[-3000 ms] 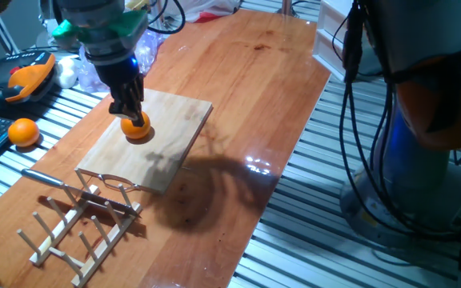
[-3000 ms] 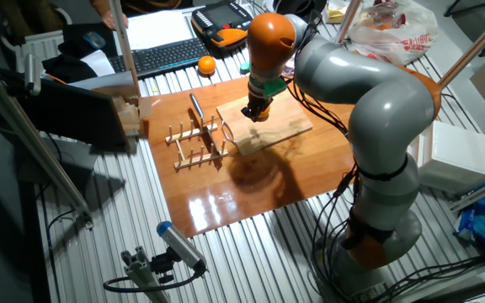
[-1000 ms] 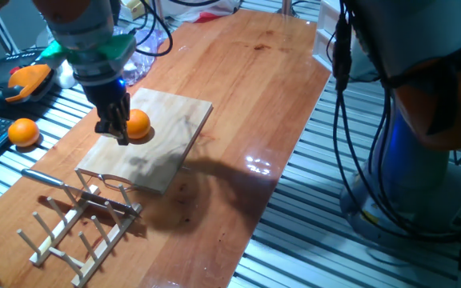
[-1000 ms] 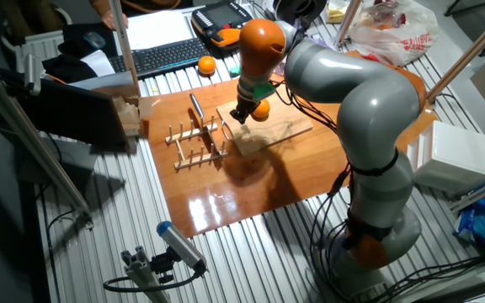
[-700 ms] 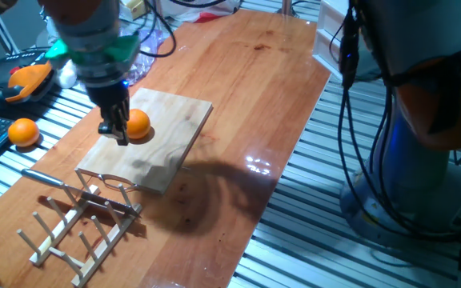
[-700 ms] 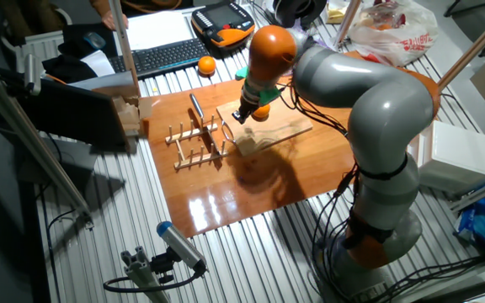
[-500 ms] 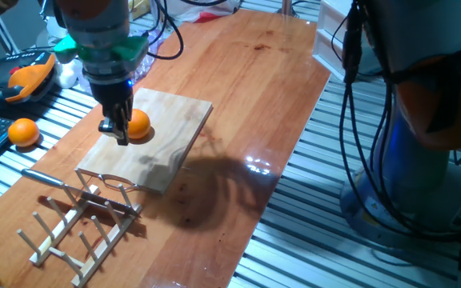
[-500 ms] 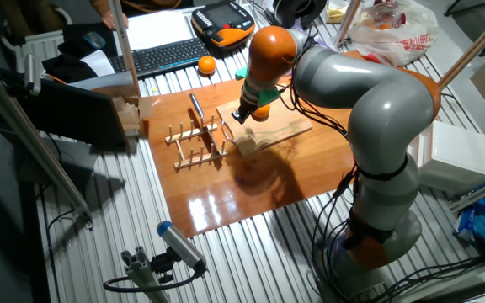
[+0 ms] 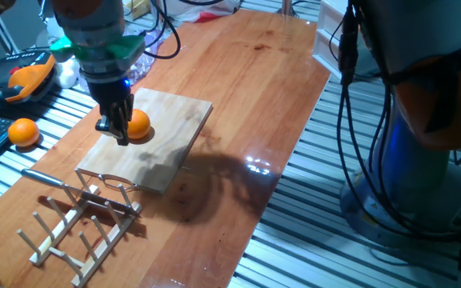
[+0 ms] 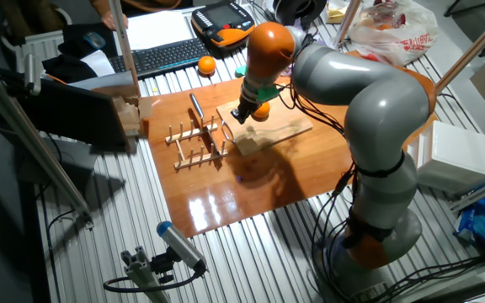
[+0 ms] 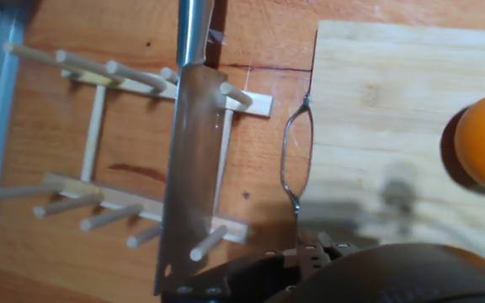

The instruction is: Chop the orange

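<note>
The small round bright-orange fruit (image 9: 138,125) sits whole on the pale wooden cutting board (image 9: 166,140), ready for chopping, while the black gripper (image 9: 117,126) beside it holds nothing, its spread unclear.

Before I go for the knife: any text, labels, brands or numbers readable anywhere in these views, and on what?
None can be read.
Plastic bag: red print, too blurred to read.
Keyboard: keys too small to read.
Orange-and-black handheld device: no legible marking.
Knife on the wooden rack, the cutting board, the orange and the gripper: no lettering visible.
</note>
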Action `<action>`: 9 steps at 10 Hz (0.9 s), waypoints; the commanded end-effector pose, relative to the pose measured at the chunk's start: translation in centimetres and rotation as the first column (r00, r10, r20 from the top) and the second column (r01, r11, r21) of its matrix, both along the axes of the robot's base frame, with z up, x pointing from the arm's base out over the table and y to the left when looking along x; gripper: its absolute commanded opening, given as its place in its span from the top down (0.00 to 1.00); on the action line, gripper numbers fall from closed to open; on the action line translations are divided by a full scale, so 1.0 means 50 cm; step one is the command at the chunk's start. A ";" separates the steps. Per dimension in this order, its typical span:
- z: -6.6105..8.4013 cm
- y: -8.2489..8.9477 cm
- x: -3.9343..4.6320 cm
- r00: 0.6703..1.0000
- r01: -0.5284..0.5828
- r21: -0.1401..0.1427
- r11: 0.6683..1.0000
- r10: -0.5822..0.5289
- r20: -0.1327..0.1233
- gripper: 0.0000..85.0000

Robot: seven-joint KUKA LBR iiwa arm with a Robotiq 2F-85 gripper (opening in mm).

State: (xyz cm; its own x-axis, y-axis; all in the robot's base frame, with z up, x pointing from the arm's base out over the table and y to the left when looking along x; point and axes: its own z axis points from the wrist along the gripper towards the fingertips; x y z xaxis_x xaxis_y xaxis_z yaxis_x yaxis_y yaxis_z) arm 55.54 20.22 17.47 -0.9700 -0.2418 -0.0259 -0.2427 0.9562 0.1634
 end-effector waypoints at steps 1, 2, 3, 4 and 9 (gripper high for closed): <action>0.011 0.038 0.021 1.000 -0.001 -0.003 1.000 0.001 0.003 1.00; 0.038 0.094 0.052 1.000 0.002 -0.035 0.999 -0.001 0.007 1.00; 0.059 0.139 0.076 1.000 -0.003 -0.064 0.998 0.003 0.006 1.00; 0.071 0.173 0.092 1.000 -0.006 -0.098 0.995 0.008 0.014 1.00; 0.018 0.234 0.090 1.000 0.019 -0.195 0.981 -0.021 -0.006 1.00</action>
State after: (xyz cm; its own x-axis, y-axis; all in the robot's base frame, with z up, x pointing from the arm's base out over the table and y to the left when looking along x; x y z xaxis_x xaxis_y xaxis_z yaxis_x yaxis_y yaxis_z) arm 59.97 29.66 18.18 -0.9757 -0.2167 0.0315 -0.2176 0.9757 -0.0275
